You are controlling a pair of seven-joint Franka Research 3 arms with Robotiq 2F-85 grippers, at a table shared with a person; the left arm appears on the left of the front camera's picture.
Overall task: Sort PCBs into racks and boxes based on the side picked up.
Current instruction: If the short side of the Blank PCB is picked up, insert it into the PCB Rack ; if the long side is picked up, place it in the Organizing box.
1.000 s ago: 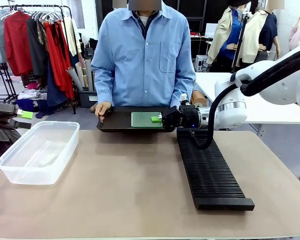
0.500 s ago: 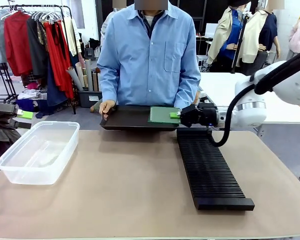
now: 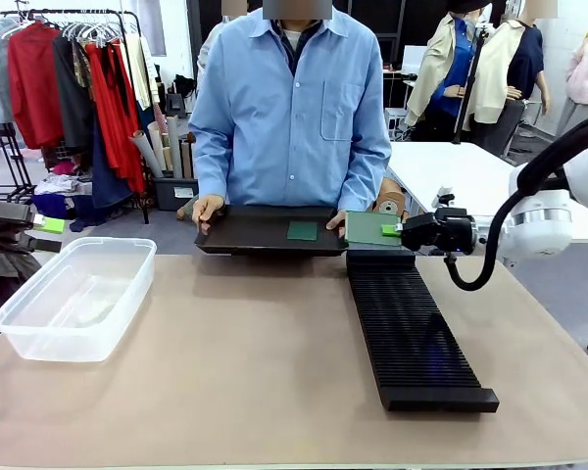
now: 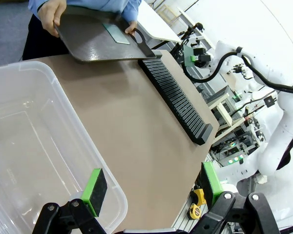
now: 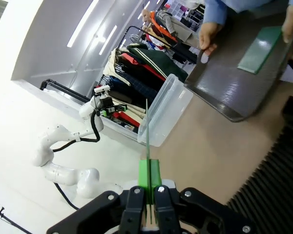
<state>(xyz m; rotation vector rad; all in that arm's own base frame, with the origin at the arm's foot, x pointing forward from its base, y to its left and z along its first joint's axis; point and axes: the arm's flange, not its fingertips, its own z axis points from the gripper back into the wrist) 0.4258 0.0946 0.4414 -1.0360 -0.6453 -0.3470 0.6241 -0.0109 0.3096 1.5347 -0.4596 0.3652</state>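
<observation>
Two PCBs, one rack (image 3: 412, 333), one box (image 3: 69, 343).
The right gripper (image 3: 392, 230) is clamped on the edge of the first PCB (image 3: 368, 228), in the air by the rack's far end and just beside the tray (image 3: 245, 235). The second PCB (image 3: 302, 230) lies flat on that tray (one tray, held by the person's two hands (image 3: 206, 209)). The left gripper (image 4: 151, 187) hangs over the box's corner, fingers spread wide.

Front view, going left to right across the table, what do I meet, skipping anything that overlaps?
Clear plastic tub → black tray in the person's hands → gripped PCB → right pincer
</observation>
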